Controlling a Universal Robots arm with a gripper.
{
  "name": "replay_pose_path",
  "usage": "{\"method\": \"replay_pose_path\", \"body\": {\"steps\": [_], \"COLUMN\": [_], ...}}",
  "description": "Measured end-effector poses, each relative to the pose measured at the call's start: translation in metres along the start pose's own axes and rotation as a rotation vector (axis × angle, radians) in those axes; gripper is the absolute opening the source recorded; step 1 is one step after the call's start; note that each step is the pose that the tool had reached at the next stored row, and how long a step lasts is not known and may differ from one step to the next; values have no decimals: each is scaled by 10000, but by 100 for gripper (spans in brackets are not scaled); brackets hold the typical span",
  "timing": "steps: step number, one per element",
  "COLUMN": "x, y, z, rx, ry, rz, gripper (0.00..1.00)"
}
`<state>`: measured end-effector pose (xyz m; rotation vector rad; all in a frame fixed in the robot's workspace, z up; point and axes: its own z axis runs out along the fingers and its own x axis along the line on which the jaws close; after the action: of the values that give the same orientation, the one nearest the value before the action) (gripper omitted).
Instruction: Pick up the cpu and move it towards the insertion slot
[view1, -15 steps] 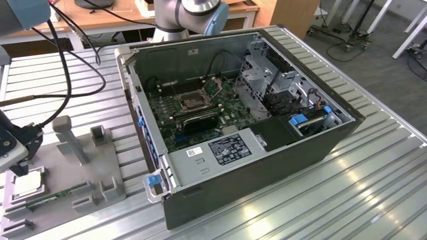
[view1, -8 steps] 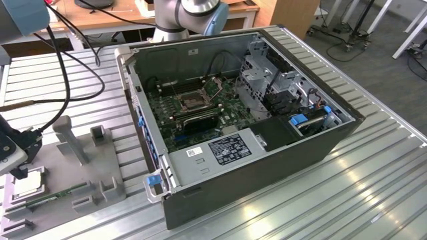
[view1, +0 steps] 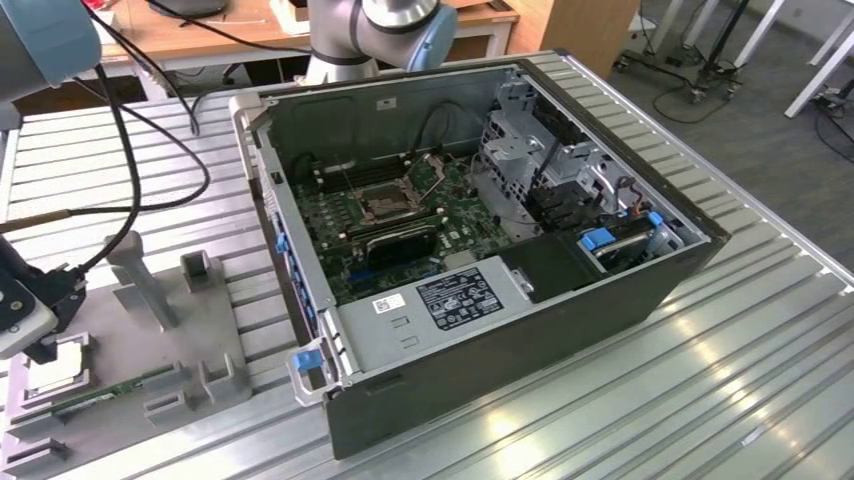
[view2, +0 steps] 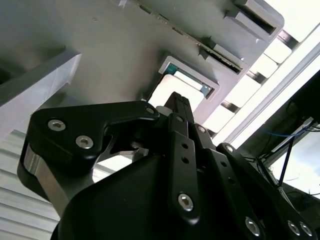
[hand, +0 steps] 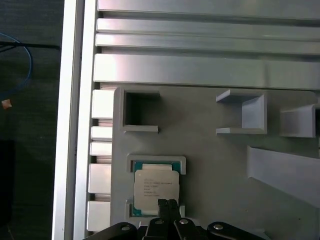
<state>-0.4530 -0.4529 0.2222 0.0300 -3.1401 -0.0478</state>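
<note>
The cpu (hand: 156, 186), a silvery square chip with a thin green rim, lies flat in a small grey nest at the left edge of the fixture plate (hand: 210, 150). In the exterior view the cpu (view1: 56, 372) sits at the far left. My gripper (hand: 167, 204) hangs just above the chip's edge with its black fingertips pressed together and nothing between them; I cannot tell whether they touch the chip. The second wrist view has the gripper (view2: 176, 100) in front of the bright cpu (view2: 186, 82). The insertion slot (view1: 380, 205), a silver-framed socket, lies on the motherboard inside the open case.
The open computer case (view1: 561, 310) stands in the middle of the ribbed metal table. Grey upright posts (view1: 140, 275) rise from the fixture plate, and a green memory stick (view1: 100, 393) lies beside the cpu. Black cables (view1: 127, 180) trail over the table on the exterior view's left.
</note>
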Motion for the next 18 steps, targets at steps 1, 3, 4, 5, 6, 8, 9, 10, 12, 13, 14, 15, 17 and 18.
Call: {"method": "replay_pose_path", "body": {"steps": [1,3,4,5,6,8,9,10,12,13,14,15,17,18], "x": [6,20,22,24,27,32,35,37,40,41,43,46,47,48], "y": [0,0,-1,-1,-1,-2,-2,-2,-1,1,4,7,12,13], "z": [11,28,38,49,60,79,87,93,100,106,112,117,127,130], "rx": [1,9,14,30,44,55,56,56,56,55,54,55,56,56], "ry": [1,-1,-3,-3,-1,0,0,-1,-1,-3,-3,-2,-1,0], "rz": [0,1,0,-1,0,0,0,0,0,0,1,1,-1,-1], "gripper": [11,11,11,11,11,11,11,11,11,11,11,11,11,11]}}
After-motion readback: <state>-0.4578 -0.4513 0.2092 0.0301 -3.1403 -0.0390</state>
